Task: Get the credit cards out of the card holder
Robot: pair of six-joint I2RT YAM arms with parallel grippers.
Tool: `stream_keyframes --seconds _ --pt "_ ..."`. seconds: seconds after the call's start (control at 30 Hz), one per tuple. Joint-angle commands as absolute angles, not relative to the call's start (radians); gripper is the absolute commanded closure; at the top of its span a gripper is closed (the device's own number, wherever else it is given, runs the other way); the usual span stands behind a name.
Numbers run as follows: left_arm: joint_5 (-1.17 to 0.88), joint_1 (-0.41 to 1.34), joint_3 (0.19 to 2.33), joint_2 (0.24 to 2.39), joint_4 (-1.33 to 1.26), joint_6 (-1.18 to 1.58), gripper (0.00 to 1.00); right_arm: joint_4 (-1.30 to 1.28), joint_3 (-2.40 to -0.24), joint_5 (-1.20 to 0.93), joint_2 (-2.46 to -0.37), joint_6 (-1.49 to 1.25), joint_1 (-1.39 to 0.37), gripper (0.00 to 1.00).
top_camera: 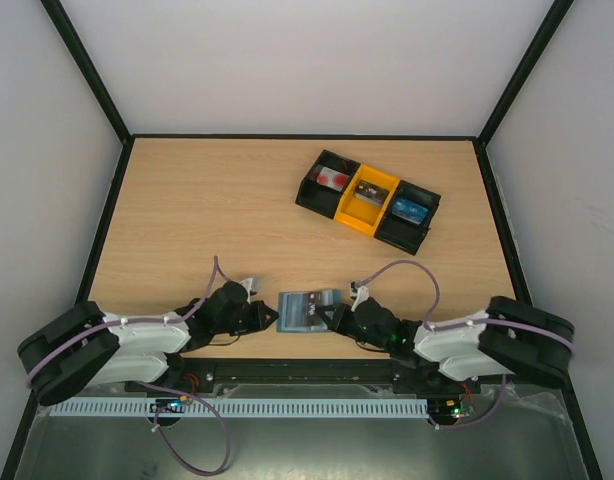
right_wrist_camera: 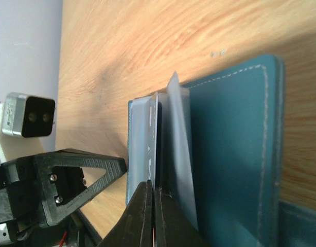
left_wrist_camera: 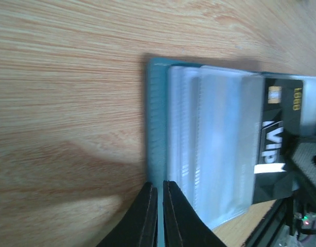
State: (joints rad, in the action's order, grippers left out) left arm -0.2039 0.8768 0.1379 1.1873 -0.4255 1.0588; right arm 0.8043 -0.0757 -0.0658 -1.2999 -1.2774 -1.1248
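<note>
Open on the table (top_camera: 187,220) near its front edge, between my two arms, lies the dusty-blue card holder (top_camera: 305,312). My left gripper (left_wrist_camera: 159,186) has its fingers clenched on the holder's teal edge. My right gripper (right_wrist_camera: 153,186) pinches the edge of the dark grey card (left_wrist_camera: 276,144), printed "VIP", which sits partly out of its clear pocket. Well apart at far right, the three-bin tray (top_camera: 357,215) holds the white-and-red card (top_camera: 332,178) and the blue card (top_camera: 409,210).
</note>
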Motion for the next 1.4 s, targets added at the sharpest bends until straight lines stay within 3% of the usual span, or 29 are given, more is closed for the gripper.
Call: stream_keyframes --seconds 0.0,0.37,0.77,1.03,1.37 --pt "-0.150 0.882 0.110 1.177 -0.297 1.053 0.93 0.475 -0.099 0.089 -1.139 -1.217 -1.127 0.98" --pt "-0.139 0.885 0.146 1.120 -0.245 1.047 0.86 0.146 -0.135 0.181 -0.801 -1.137 -1.127 0.98" --pt "-0.184 0.904 0.274 1.145 -0.282 0.955 0.77 0.252 -0.104 0.113 -0.900 -1.180 -1.126 0.98" --pt "-0.276 0.918 0.338 1.329 -0.493 0.920 0.75 0.093 -0.118 0.198 -0.804 -1.224 -1.127 0.98" --pt "-0.294 1.003 0.482 1.503 -0.611 0.881 0.72 0.169 -0.081 0.135 -0.860 -1.221 -1.127 0.98"
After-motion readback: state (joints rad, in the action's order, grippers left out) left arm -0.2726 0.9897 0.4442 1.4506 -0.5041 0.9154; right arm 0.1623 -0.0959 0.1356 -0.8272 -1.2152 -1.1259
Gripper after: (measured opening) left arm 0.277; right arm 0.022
